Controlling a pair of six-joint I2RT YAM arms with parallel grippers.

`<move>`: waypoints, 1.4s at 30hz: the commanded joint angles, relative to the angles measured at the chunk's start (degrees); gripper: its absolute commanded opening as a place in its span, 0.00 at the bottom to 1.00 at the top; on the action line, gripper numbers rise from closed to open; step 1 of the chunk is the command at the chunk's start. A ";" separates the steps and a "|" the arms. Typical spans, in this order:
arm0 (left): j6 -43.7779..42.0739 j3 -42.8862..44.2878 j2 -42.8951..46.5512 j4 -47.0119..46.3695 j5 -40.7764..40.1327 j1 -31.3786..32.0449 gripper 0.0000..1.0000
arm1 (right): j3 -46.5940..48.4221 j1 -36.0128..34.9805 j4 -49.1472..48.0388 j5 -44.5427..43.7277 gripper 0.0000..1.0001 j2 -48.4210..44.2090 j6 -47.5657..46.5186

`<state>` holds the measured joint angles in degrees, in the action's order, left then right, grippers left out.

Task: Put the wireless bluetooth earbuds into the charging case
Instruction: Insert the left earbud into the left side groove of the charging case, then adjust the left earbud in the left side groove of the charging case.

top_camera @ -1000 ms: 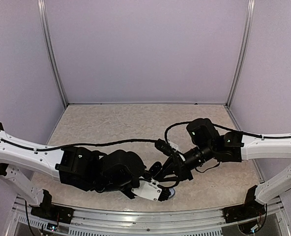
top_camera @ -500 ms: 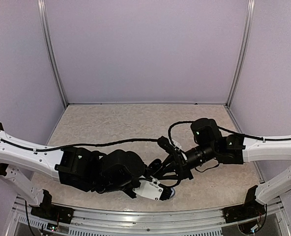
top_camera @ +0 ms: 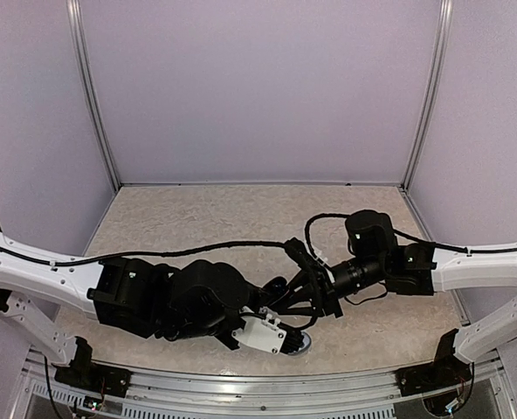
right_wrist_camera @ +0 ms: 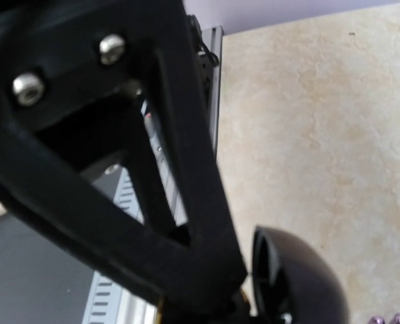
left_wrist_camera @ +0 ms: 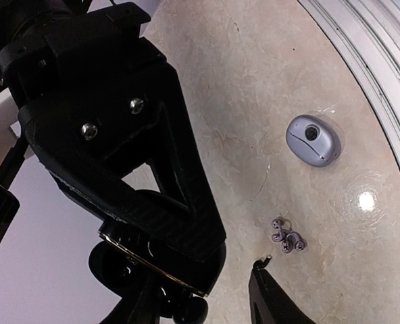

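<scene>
A black charging case (left_wrist_camera: 161, 268) with a gold rim hangs above the table, its domed lid (right_wrist_camera: 296, 280) open. My right gripper (top_camera: 304, 301) seems shut on it; only one of its fingers (right_wrist_camera: 186, 223) shows. My left gripper (left_wrist_camera: 239, 264) is open and empty, with bare table between its tips, right beside the case. A cluster of tiny purple earbuds (left_wrist_camera: 286, 237) lies on the table just past the left fingertips and also shows in the right wrist view (right_wrist_camera: 387, 318). A closed silvery-grey oval case (left_wrist_camera: 313, 140) lies further on, near the front rail (top_camera: 298, 342). The black buds cannot be made out.
The metal front rail (left_wrist_camera: 372, 61) of the table runs close beside the silver case. Both arms cross low over the near middle of the beige table (top_camera: 206, 223). Purple walls close in the back and sides.
The right arm has drawn slightly right and back with its wrist turning. The left gripper has risen a little.
</scene>
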<state>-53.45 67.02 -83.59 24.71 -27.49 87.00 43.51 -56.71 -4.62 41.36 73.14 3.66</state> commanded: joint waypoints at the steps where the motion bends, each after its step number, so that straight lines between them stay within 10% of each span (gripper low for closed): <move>1: -0.86 1.44 3.42 -7.17 4.48 1.59 0.46 | -0.94 1.54 -3.09 -2.20 0.00 -0.78 0.40; 13: 4.86 -1.53 10.56 -11.82 12.27 0.73 0.49 | -1.51 2.60 -5.25 -1.22 0.00 -1.02 -0.51; 25: 26.24 -9.62 21.23 -21.14 32.49 -14.95 0.48 | -4.10 3.16 -12.58 2.17 0.00 -8.61 -8.54; 42: 30.73 -7.07 15.22 -19.39 42.01 -18.66 0.63 | -1.76 3.09 -11.86 6.51 0.00 -7.79 -10.87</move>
<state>-23.31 57.91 -67.20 5.23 12.91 68.58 39.88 -53.95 -15.22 46.37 65.10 -6.63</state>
